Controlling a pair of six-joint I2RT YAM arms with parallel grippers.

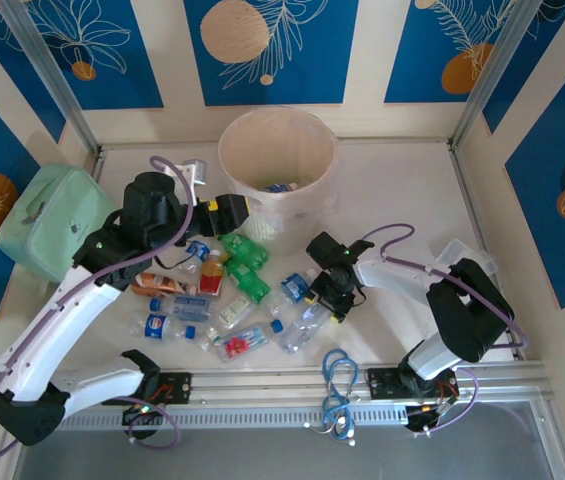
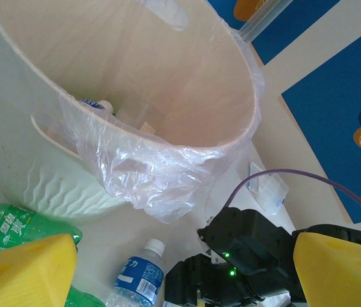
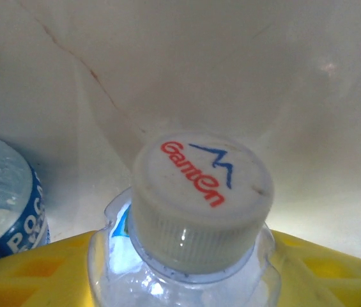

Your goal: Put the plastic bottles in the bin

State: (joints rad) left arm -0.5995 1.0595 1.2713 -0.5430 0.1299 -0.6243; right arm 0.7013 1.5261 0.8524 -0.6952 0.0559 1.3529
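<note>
Picking step, centre frame: right gripper jaws flank 1 Ganten bottle, clamped or not I cannot tell; left gripper gapes empty near bin; next: firm squeeze, lift

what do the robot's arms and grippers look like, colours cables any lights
Both the left arm and right arm have white tubular links with bulky black joints. A purple cable loops along each. The left gripper and right gripper are black with chunky yellow fingers. A small green light glows on the right wrist.
</note>
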